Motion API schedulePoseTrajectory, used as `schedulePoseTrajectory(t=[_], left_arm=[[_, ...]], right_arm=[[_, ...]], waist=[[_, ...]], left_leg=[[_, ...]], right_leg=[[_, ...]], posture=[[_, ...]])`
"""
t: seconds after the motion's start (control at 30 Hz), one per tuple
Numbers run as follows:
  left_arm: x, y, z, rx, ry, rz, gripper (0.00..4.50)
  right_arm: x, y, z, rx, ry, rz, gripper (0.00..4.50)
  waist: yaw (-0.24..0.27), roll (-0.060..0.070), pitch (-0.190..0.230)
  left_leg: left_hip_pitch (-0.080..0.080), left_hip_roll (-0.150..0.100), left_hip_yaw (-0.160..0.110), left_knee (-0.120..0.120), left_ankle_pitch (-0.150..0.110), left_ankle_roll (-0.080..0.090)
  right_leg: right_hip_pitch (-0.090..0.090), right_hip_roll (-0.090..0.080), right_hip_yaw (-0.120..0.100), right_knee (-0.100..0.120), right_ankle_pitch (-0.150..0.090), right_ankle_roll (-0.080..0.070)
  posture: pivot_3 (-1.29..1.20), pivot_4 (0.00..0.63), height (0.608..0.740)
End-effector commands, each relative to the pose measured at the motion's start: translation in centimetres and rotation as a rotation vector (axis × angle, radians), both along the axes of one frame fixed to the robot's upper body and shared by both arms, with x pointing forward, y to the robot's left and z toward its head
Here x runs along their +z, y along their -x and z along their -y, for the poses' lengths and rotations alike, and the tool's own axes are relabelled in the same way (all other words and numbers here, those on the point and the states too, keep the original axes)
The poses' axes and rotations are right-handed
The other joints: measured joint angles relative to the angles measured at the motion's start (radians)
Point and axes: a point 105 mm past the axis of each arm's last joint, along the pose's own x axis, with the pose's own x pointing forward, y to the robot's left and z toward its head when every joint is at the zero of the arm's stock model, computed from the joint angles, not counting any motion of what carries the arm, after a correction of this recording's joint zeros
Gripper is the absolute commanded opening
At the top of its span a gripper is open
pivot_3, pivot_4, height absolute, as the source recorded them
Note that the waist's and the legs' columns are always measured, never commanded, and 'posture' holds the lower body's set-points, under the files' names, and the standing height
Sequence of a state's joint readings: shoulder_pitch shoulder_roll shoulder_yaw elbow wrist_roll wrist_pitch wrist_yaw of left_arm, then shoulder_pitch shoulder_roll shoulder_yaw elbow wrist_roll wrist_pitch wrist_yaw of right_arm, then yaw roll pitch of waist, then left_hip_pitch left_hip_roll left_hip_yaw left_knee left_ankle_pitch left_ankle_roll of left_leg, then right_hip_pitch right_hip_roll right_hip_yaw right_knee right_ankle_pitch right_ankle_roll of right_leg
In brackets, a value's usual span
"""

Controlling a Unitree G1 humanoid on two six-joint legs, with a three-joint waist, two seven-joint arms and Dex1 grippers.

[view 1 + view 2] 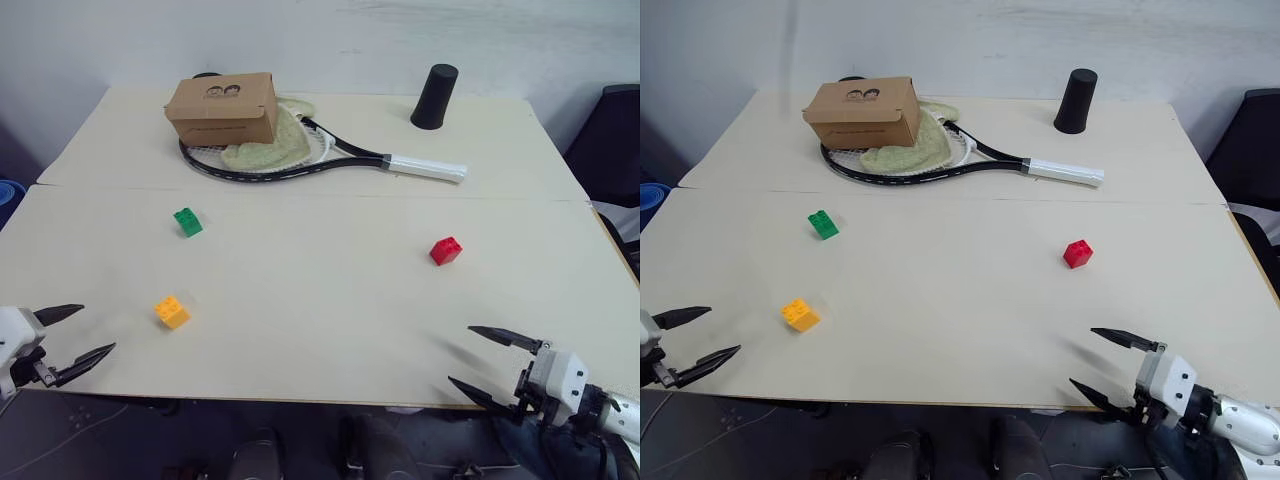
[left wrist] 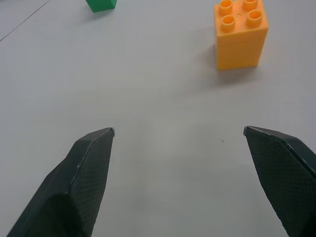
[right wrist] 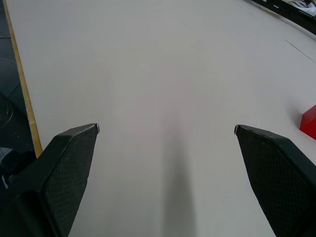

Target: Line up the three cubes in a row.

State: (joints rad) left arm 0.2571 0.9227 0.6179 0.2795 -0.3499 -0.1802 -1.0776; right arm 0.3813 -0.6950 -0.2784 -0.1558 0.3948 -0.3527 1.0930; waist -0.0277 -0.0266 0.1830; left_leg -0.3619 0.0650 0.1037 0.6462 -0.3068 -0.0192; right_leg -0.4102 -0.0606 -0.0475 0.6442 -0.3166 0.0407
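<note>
1. One wide cream table (image 1: 330,300) bears everything; a thin seam crosses it between the far and near halves.
2. A black tennis racket (image 1: 300,160) lies on the far half, its white-wrapped handle pointing to the right.
3. A brown cardboard box (image 1: 224,108) sits on the racket's head at the far left, with a pale green cloth (image 1: 268,145) just beside it, spread over the strings.
4. A black cup (image 1: 435,97) stands upside down at the far right, well apart from the racket head.
5. The left gripper (image 1: 78,334) hovers at the near left edge, its two black fingers spread wide and holding nothing.
6. The right gripper (image 1: 478,360) hovers at the near right edge, fingers likewise spread and empty.
7. The red cube (image 1: 446,250) rests right of centre, ahead of the right gripper.
8. The green cube (image 1: 187,221) rests on the left, just nearer than the seam.
9. The yellow-orange cube (image 1: 172,311) stands near the left gripper, studs up, well apart from the red one; the three form a loose triangle, not a row.
</note>
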Motion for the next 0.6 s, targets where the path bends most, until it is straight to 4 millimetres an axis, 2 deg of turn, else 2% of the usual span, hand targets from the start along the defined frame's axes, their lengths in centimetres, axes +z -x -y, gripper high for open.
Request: schedulePoseTrajectory(t=[0.03, 0.13, 0.2, 0.33, 0.43, 0.5, 0.6], left_arm=[[1.5, 0.1, 0.1, -0.01, -0.011, 0.042, 4.41], [2.2, 0.3, 0.7, -0.016, 0.073, 0.044, 4.41], [3.3, 0.3, 1.8, -0.068, 0.159, -0.002, 4.41], [6.0, -0.6, 6.1, -0.223, 0.245, 0.011, 4.41], [6.6, -1.3, 9.3, -0.324, 0.259, 0.027, 4.41], [6.8, -1.6, 11.0, -0.385, 0.266, 0.039, 4.41], [6.9, -2.2, 13.2, -0.466, 0.244, 0.094, 4.41]], right_arm=[[0.3, 0.2, -0.2, 0.015, -0.008, 0.014, 4.5], [0.8, -0.1, -0.2, -0.014, -0.048, 0.019, 4.5], [1.5, 0.0, 0.0, -0.062, -0.133, -0.019, 4.5], [2.4, -0.6, 3.9, -0.343, -0.211, 0.021, 4.5], [2.4, -0.4, 6.7, -0.528, -0.232, 0.066, 4.5], [2.1, 0.0, 7.6, -0.61, -0.264, 0.071, 4.5], [0.9, 1.0, 7.8, -0.655, -0.248, 0.06, 4.5]], waist=[[0.0, 0.0, 0.0], [-0.001, 0.0, 0.0], [0.0, 0.0, 0.0], [0.007, 0.0, 0.0], [0.012, 0.0, 0.0], [0.012, 0.001, 0.0], [0.005, 0.003, 0.0]], left_leg=[[0.0, 0.0, 0.0, 0.0, 0.0, 0.0], [0.0, 0.0, 0.0, 0.0, 0.0, 0.0], [0.0, 0.0, 0.0, 0.0, 0.0, 0.0], [0.0, 0.0, -0.002, 0.0, 0.0, -0.001], [0.0, -0.001, -0.001, 0.001, 0.0, 0.0], [0.001, -0.001, 0.0, 0.0, 0.0, -0.001], [0.002, 0.0, 0.0, -0.002, 0.0, -0.001]], right_leg=[[0.0, 0.0, 0.0, 0.0, 0.0, 0.0], [0.0, 0.0, 0.0, 0.0, 0.0, 0.0], [0.0, 0.0, 0.0, 0.0, 0.0, 0.0], [0.001, -0.001, -0.001, 0.001, 0.0, 0.0], [0.002, -0.002, 0.0, 0.0, 0.0, 0.0], [0.002, -0.002, 0.001, 0.0, 0.0, 0.0], [0.002, 0.0, 0.001, 0.0, -0.001, -0.001]], posture=[[0.0, 0.15, 0.74], [0.0, 0.15, 0.74], [0.0, 0.15, 0.74], [0.0, 0.15, 0.74], [0.0, 0.15, 0.74], [0.0, 0.15, 0.74], [0.0, 0.15, 0.74]])
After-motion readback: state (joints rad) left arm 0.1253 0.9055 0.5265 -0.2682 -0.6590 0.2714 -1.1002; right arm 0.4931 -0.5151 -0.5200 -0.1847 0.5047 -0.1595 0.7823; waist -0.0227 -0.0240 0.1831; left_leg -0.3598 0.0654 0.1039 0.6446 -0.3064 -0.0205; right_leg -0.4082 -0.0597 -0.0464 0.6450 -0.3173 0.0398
